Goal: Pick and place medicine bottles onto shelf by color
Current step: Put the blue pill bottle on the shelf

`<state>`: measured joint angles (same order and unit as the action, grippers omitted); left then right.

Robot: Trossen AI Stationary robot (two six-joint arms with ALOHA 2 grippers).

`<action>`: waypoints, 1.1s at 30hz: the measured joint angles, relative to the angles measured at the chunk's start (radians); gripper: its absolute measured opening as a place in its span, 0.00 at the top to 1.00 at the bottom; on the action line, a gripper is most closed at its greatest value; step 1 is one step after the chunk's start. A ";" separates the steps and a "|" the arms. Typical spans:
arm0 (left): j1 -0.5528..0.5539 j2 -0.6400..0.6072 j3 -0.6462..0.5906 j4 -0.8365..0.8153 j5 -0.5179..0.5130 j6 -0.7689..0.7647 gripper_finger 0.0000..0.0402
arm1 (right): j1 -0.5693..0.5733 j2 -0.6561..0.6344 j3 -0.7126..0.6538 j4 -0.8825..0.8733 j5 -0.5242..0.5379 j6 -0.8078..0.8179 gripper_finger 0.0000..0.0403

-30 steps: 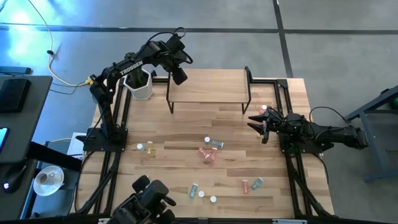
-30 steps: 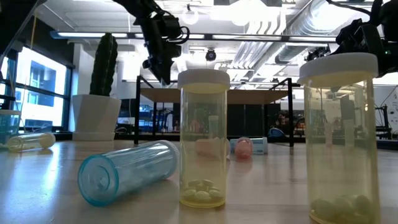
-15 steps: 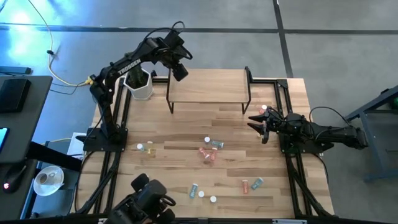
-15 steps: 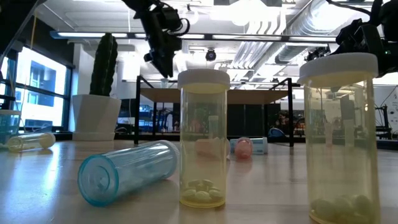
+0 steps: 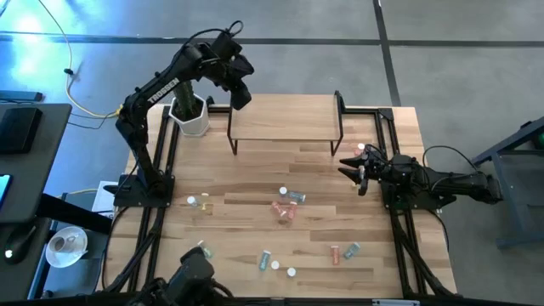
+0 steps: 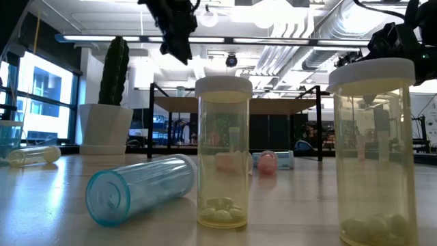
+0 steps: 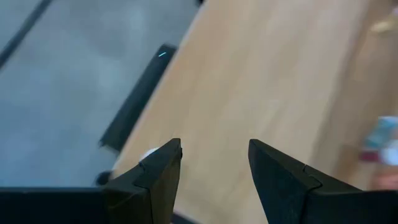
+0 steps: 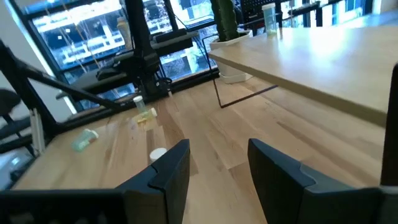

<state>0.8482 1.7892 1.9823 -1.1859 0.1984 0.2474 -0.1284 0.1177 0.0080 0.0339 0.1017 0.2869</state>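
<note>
The light-wood shelf (image 5: 285, 119) stands at the table's far middle on black legs. Several small bottles lie scattered on the near half of the table, among them a pink pair (image 5: 285, 209), a teal one (image 5: 294, 196) and a yellow one (image 5: 204, 204). One small bottle (image 8: 268, 15) stands upright on the shelf top near its left end. My left gripper (image 5: 241, 98) is open and empty, high above the shelf's far left corner (image 7: 214, 162). My right gripper (image 5: 347, 167) is open and empty, low at the table's right edge (image 8: 217, 162).
A white pot with a cactus (image 5: 190, 115) stands left of the shelf, close under my left arm. A pink bottle (image 5: 362, 149) lies just beyond my right gripper. In the low view two upright yellow bottles (image 6: 224, 150) and a lying blue one (image 6: 136, 188) stand near the front edge.
My left gripper has risen from just above the shelf's left end and drawn a little toward the table's far edge, having let go of the bottle now standing on the shelf.
</note>
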 joint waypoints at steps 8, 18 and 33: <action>-0.034 -0.159 -0.326 0.217 0.068 -0.010 0.58 | 0.000 0.000 0.000 0.000 0.000 0.023 0.62; -0.133 -0.426 -0.753 0.584 0.063 -0.103 0.59 | 0.000 0.000 0.000 0.000 0.000 0.027 0.62; -0.310 -0.575 -1.167 1.069 0.060 -0.198 0.59 | -0.001 0.000 0.000 0.070 0.044 0.016 0.62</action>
<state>0.5387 1.2137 0.8158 -0.1169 0.2587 0.0495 -0.1291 0.1177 0.0082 0.1038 0.1455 0.3028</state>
